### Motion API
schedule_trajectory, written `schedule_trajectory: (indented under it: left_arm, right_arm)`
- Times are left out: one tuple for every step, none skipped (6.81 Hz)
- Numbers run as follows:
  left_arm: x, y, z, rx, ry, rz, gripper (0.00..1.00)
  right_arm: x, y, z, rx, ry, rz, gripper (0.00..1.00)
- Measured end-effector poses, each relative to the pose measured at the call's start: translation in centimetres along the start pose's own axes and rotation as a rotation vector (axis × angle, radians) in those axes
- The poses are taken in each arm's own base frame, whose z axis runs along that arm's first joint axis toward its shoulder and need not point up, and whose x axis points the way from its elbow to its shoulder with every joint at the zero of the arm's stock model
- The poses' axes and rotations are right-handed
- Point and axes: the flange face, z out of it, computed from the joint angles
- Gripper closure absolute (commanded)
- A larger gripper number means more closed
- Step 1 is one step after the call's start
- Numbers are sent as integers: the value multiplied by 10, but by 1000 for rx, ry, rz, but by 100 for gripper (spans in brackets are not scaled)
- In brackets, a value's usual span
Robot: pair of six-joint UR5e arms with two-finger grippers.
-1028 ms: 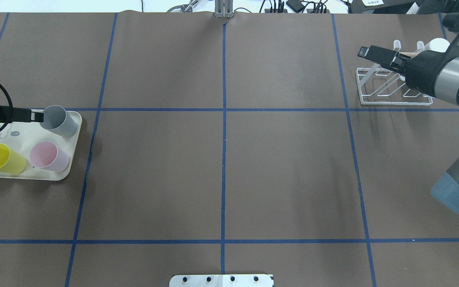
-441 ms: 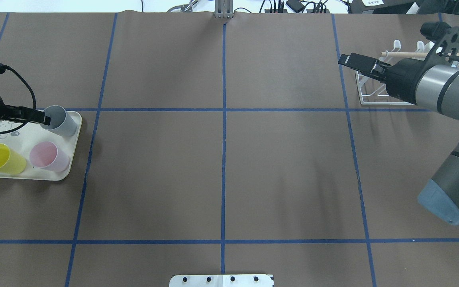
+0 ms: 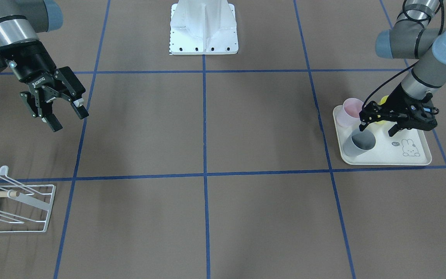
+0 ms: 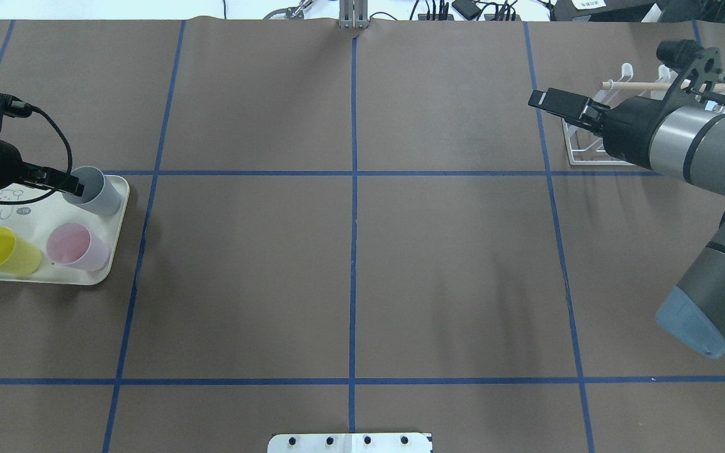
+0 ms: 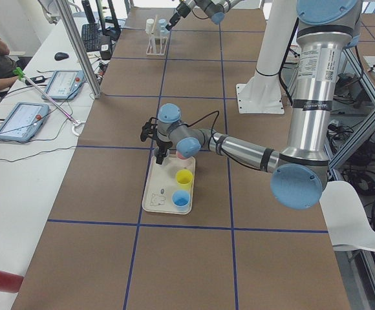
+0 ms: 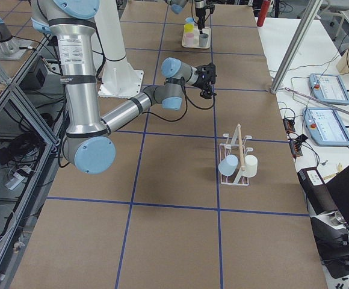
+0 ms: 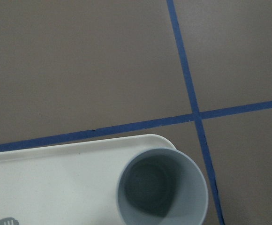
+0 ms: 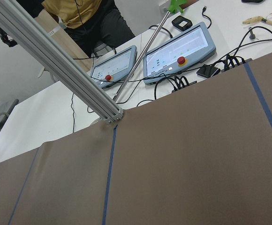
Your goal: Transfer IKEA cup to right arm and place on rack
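1. At the corner of the cream tray [image 3: 385, 154] farthest from the robot and nearest the table's middle, the grey cup [image 3: 358, 143] stands upright, mouth up; a pink cup [image 3: 350, 110] and a yellow cup [image 4: 4, 250] stand on the same tray (a blue cup [image 5: 181, 199] shows in the left side view).
2. Left gripper [image 3: 376, 129] hangs just above the grey cup, fingers spread wide; one fingertip looks to be over the cup's mouth, the other outside the rim; nothing is clamped.
3. Right gripper [image 3: 69, 120] hovers over bare table, fingers parted wide and empty; it is near the rack [image 3: 41, 206] but apart from it.
4. The rack stands on the table on the robot's right, toward the operators' side; the right side view shows a pale cup [image 6: 227, 164] and a white cup [image 6: 251, 164] on it, either side of its wooden dowel [image 6: 239, 144].
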Motion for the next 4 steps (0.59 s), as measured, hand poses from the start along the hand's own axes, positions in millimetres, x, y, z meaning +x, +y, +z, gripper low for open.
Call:
schedule_trajectory:
  left_arm:
    - [-3,0,3,-7,-5,12,0]
    - [-5,0,6,-12,-9,17,0]
    - [-7,0,8,-15,-11,18,0]
    - [-7,0,9,-16,-12,18,1]
  right_arm:
    - [0,0,0,-1,0,0,0]
    - [0,1,1,-2,1,0,0]
    - [1,1,1,-3,3,0,0]
    - [2,1,2,-3,4,0,0]
